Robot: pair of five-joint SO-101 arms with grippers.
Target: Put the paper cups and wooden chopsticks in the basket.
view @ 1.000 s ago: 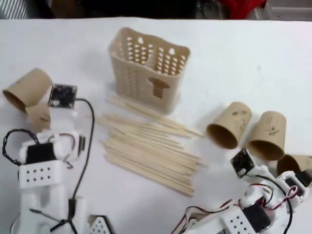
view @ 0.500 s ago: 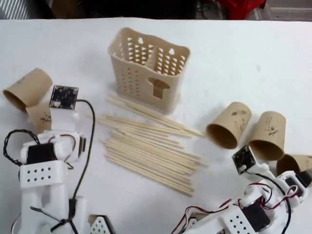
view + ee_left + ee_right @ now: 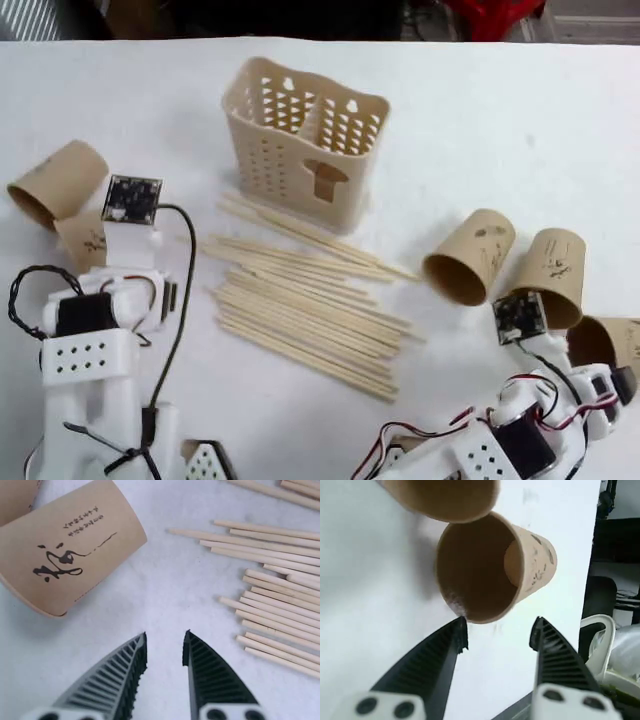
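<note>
The perforated beige basket (image 3: 305, 140) stands upright at the back middle of the table. In front of it lies a spread of wooden chopsticks (image 3: 310, 310). Two paper cups (image 3: 58, 182) lie on their sides at the left and three more at the right (image 3: 470, 257). My left gripper (image 3: 165, 642) is open over bare table, with a printed cup (image 3: 70, 565) just beyond its tips and chopstick ends (image 3: 270, 615) to one side. My right gripper (image 3: 500, 630) is open at the mouth of the rightmost cup (image 3: 485, 570), whose rim is close to one fingertip.
The left arm (image 3: 95, 320) and right arm (image 3: 520, 430) stand at the table's front edge. The white table (image 3: 500, 130) has free room behind and beside the basket. Dark clutter lies beyond the table's right edge (image 3: 615, 540).
My right arm has edged slightly right. The left arm shifted slightly and then stayed put.
</note>
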